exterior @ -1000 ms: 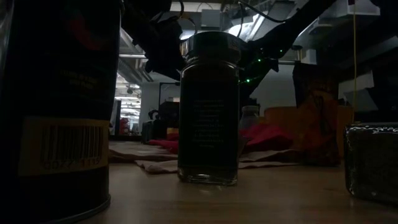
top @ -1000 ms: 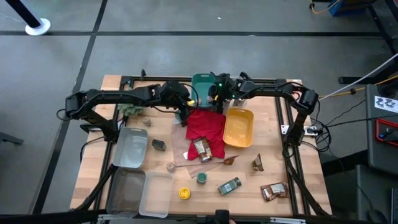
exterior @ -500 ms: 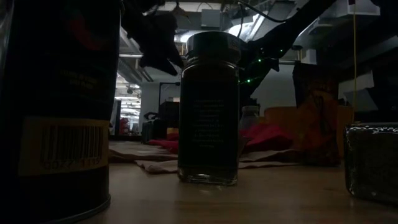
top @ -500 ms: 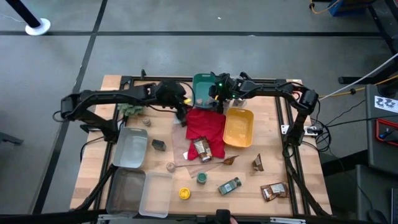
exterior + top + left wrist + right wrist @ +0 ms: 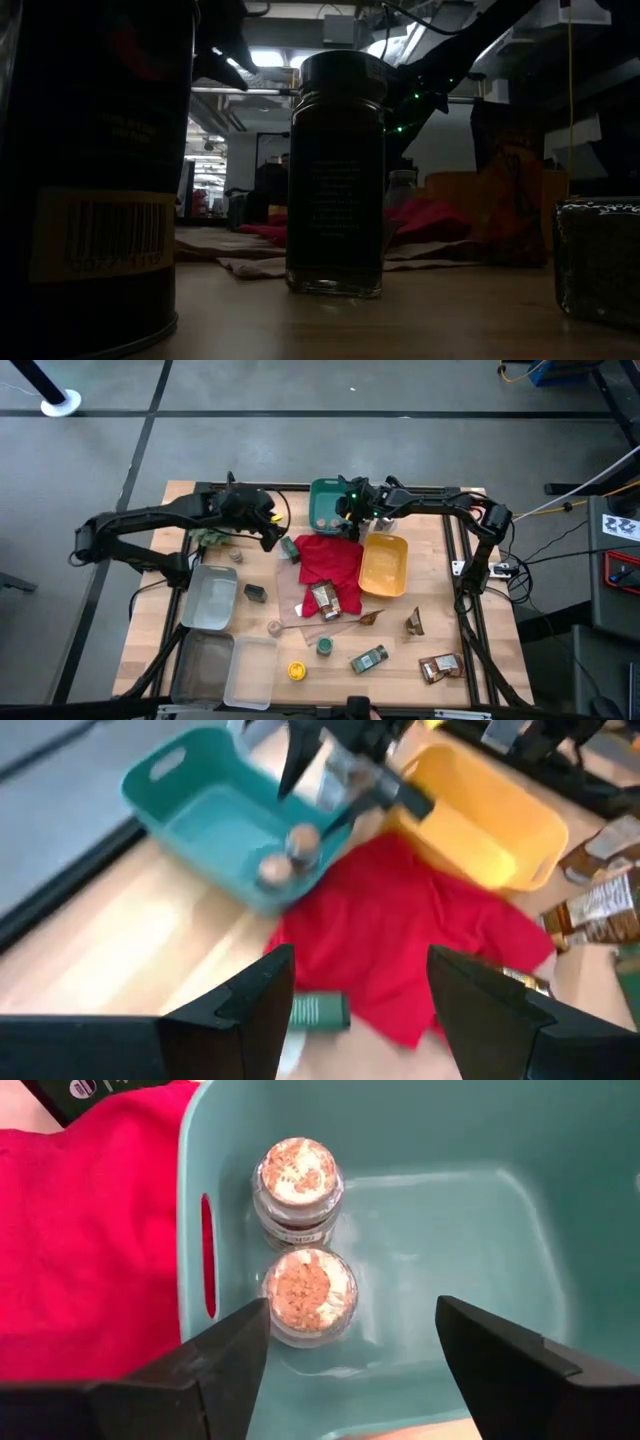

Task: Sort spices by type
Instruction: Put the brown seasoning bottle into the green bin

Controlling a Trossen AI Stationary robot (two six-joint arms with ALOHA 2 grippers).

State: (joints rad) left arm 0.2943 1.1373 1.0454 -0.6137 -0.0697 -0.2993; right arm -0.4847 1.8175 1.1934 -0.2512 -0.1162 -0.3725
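Two spice jars with tan lids (image 5: 297, 1175) (image 5: 310, 1285) stand in the teal bin (image 5: 328, 502). My right gripper (image 5: 350, 1370) hangs open just above them, at the bin's near edge (image 5: 351, 522). My left gripper (image 5: 270, 532) is open in the air left of the red cloth (image 5: 330, 560); a green-labelled jar (image 5: 316, 1012) lies on the table below it, at the cloth's left edge. More spices lie near the front: jars (image 5: 274, 628) (image 5: 297, 671) (image 5: 325, 647) (image 5: 369, 658), a dark tin (image 5: 254, 593) and brown packets (image 5: 325, 600) (image 5: 440, 667).
A yellow bin (image 5: 385, 565) sits right of the cloth. Clear containers (image 5: 210, 597) (image 5: 250, 670) stand at the near left, and a small green plant (image 5: 210, 537) at the far left. In the low view a jar (image 5: 336, 175) and a large can (image 5: 90, 170) stand close to the camera.
My left gripper has drawn back from the red cloth toward the table's left edge and risen. The green-labelled jar beside the cloth, covered by the gripper before, now shows lying on the table.
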